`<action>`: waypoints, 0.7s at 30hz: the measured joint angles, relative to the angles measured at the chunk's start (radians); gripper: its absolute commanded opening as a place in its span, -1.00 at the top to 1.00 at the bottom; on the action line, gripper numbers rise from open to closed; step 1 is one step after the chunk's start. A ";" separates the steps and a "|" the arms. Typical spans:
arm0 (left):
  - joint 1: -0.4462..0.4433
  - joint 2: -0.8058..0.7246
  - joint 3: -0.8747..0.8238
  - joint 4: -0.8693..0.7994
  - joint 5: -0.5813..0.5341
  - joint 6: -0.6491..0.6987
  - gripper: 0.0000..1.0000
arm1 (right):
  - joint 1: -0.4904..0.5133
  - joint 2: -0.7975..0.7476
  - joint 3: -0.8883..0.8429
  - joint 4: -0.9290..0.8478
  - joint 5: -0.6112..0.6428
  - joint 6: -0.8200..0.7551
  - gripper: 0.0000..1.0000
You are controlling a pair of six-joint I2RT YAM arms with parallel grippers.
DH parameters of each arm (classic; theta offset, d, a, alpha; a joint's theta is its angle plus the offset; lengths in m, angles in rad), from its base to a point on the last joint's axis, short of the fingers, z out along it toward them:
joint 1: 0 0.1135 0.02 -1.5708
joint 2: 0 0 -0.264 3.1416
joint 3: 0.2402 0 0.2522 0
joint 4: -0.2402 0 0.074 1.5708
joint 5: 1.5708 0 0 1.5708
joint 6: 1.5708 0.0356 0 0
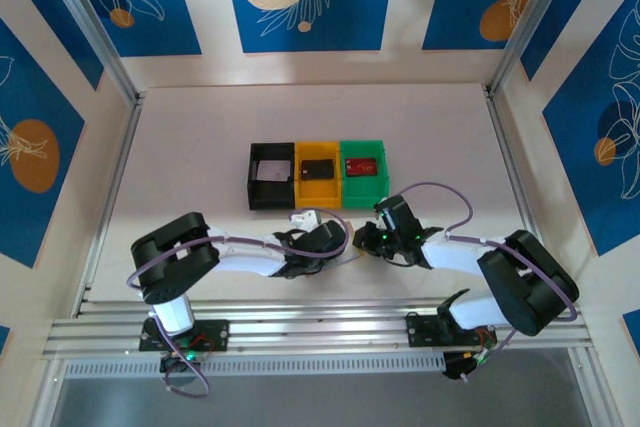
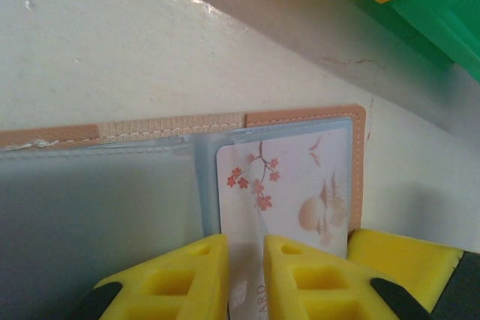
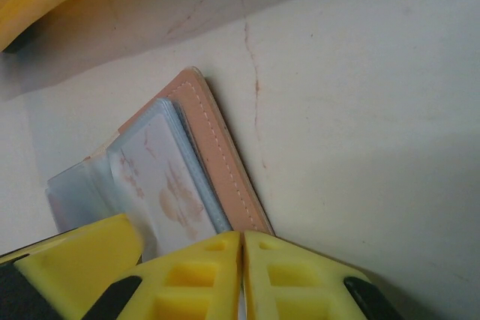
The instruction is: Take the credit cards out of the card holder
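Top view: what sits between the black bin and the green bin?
The yellow bin, with a dark card in it, abutting both; top view shows it.

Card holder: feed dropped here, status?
Left gripper jaws slightly open over blossom card, in its pocket. Right gripper shut on card holder edge. Nothing blocking.

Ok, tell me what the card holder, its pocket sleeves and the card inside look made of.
The card holder: tan leather or imitation, matte, with a stitched edge. The pocket sleeves: thin soft plastic, translucent pale grey-blue, slightly glossy; the print behind shows through. The card: probably stiff plastic, white with a printed blossom design and rounded corner; paperboard cannot be ruled out.
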 measured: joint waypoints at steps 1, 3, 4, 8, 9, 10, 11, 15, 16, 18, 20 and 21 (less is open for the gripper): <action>0.000 0.000 0.000 0.000 0.000 0.000 0.59 | 0.000 0.000 0.000 0.000 0.000 0.000 0.77; 0.000 0.000 0.000 0.000 -0.002 0.001 0.58 | 0.000 0.000 0.001 -0.001 -0.001 0.000 0.77; 0.000 0.000 0.000 0.000 -0.003 0.001 0.58 | 0.000 0.000 0.001 -0.001 -0.002 0.000 0.77; 0.000 -0.003 0.000 -0.010 -0.013 0.008 0.58 | 0.005 0.005 0.011 -0.010 -0.008 0.000 0.77; 0.000 -0.003 0.000 -0.013 -0.014 0.011 0.58 | 0.006 0.006 0.013 -0.013 -0.008 0.000 0.77; 0.000 -0.004 0.000 -0.017 -0.015 0.012 0.59 | 0.007 0.006 0.014 -0.018 -0.011 0.000 0.77; 0.000 -0.005 0.000 -0.020 -0.017 0.012 0.60 | 0.009 0.005 0.014 -0.020 -0.013 0.000 0.77; -0.001 -0.008 0.000 -0.031 -0.025 0.016 0.61 | 0.015 0.005 0.017 -0.031 -0.027 0.000 0.77; -0.001 -0.008 0.000 -0.032 -0.027 0.019 0.61 | 0.017 0.005 0.019 -0.035 -0.031 -0.001 0.77; -0.001 -0.008 0.000 -0.032 -0.033 0.023 0.61 | 0.020 0.005 0.021 -0.044 -0.035 -0.001 0.77; -0.001 -0.008 0.000 -0.034 -0.036 0.030 0.68 | 0.021 0.005 0.024 -0.052 -0.039 -0.001 0.77; -0.001 -0.008 0.000 -0.036 -0.037 0.031 0.70 | 0.021 0.005 0.025 -0.054 -0.040 -0.001 0.77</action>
